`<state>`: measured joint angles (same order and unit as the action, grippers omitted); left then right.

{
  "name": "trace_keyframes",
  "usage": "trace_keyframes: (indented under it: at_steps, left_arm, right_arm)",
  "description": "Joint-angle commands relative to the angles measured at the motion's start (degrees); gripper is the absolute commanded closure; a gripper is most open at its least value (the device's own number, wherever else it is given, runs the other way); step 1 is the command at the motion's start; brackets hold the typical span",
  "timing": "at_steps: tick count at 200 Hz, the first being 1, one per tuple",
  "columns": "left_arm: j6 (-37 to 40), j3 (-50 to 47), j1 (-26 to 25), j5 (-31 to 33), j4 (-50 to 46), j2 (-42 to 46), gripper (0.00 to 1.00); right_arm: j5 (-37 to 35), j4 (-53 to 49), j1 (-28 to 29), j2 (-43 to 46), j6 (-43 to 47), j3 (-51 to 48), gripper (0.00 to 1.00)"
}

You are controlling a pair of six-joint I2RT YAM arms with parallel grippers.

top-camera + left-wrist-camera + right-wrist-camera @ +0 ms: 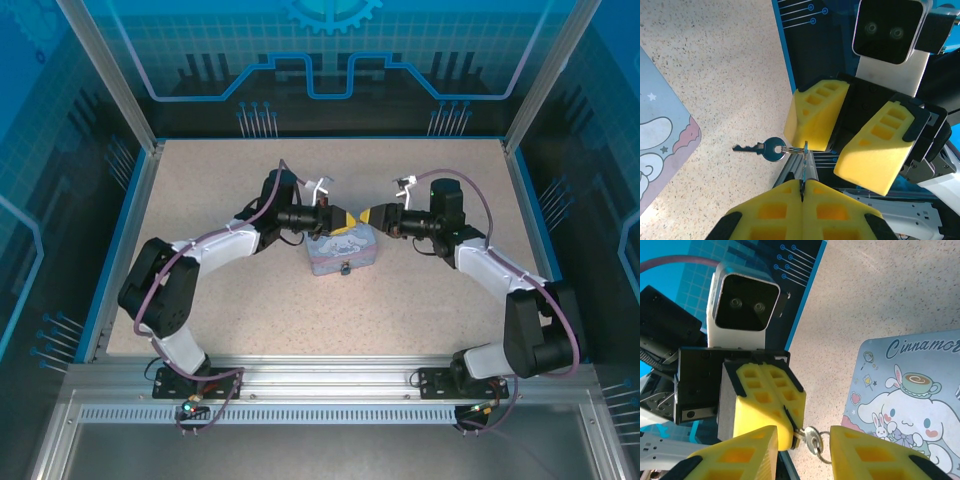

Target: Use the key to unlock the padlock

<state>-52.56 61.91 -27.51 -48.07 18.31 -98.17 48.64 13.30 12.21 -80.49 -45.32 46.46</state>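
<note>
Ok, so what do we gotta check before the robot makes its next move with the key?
1. Hold: left gripper shut on the key ring: ok.
2. The key hangs free, teeth sticking out: ok.
3. Handover: right gripper open, a finger on either side of the key's head: ok.
4. The padlock sits at the near side of the Cinnamoroll tin: ok.
5. Which way the keyhole faces: cannot tell.

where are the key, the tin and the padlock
key (761, 148) left wrist view, where blade meets head
tin (900, 390) right wrist view, on its printed lid
padlock (344, 268) top view, on its body
</note>
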Motion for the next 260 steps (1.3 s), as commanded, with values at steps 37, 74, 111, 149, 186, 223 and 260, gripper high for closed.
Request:
trace_keyframes:
  at_steps: [37, 74, 111, 149, 186, 223, 260]
  left_arm:
    - [-1.23, 2.25, 0.35, -1.96, 2.65, -1.4, 1.0]
    - [-1.2, 2.34, 0.43, -1.97, 2.79, -1.67, 1.0]
    - [-1.53, 2.22, 0.55, -1.49, 2.59, -1.85, 1.0]
    - [-13.58, -3.64, 2.85, 6.1, 12.47, 0.31, 0.49]
    - [-27.84, -7.77, 3.13, 12.12, 21.37, 2.2, 0.4]
    - [-34.18, -8.94, 2.47, 17.09, 16.39, 5.43, 0.4]
    - [-34.26, -7.8, 1.24, 21.06, 5.08, 9.25, 0.4]
  right_arm:
    - [2.86, 1.66, 0.03, -0.28, 1.73, -1.12, 0.74]
    - [2.97, 1.65, 0.05, -0.37, 1.91, -1.63, 0.89]
    - [2.4, 0.42, 0.01, -0.1, 2.59, -1.89, 1.0]
    - [-4.16, -2.84, 0.6, 4.03, 4.36, -4.4, 1.0]
    - [-24.2, -10.35, 6.61, 12.79, 11.2, -5.37, 1.0]
    - [-46.02, -10.75, 16.05, 18.75, 20.92, -6.32, 1.0]
    - [-61.9, -4.88, 25.26, 20.99, 30.92, -8.31, 1.0]
